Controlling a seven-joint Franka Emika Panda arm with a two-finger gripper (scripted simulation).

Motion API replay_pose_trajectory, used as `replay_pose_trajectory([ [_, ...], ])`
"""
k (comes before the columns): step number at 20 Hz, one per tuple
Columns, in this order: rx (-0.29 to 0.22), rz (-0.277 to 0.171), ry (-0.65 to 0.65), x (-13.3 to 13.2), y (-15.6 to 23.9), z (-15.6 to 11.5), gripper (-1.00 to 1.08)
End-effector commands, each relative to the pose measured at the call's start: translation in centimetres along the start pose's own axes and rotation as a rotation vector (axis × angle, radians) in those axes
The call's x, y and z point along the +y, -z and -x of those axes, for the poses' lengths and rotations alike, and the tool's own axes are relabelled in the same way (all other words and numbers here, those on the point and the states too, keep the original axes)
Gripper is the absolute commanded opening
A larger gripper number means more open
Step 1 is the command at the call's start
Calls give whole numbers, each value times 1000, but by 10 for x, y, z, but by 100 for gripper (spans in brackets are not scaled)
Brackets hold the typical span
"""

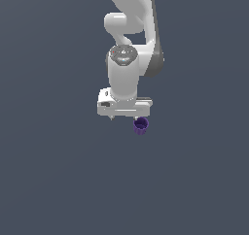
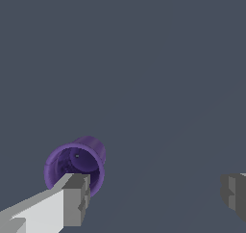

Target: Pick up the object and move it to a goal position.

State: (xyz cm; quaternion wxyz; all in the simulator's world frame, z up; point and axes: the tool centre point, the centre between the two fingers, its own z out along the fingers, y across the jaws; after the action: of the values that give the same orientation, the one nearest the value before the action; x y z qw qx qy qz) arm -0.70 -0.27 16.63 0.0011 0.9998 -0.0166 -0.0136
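The object is a small purple cup [image 1: 140,125] showing just under the white hand, toward the exterior view's right. In the wrist view the cup [image 2: 77,164] faces the camera with its open mouth, and its dark inside is visible. My gripper [image 2: 153,198] is open, jaws spread wide with nothing between them. One grey fingertip [image 2: 74,198] overlaps the cup's rim, so the cup lies at that finger rather than in the gap. The other fingertip [image 2: 235,193] is far off at the frame's edge. From outside, the gripper [image 1: 125,116] points straight down.
A plain dark grey surface [image 1: 58,180] fills both views. The white arm [image 1: 131,44] rises above the hand to the frame's upper edge. No other objects or goal marker show.
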Motion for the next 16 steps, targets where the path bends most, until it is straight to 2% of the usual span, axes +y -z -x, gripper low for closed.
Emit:
replay_pose_trajectory([
  [1, 0, 0, 0, 0, 0, 0, 28],
  [10, 2, -10, -13, 7, -3, -1, 28],
  [16, -8, -6, 23, 4, -6, -1, 28],
])
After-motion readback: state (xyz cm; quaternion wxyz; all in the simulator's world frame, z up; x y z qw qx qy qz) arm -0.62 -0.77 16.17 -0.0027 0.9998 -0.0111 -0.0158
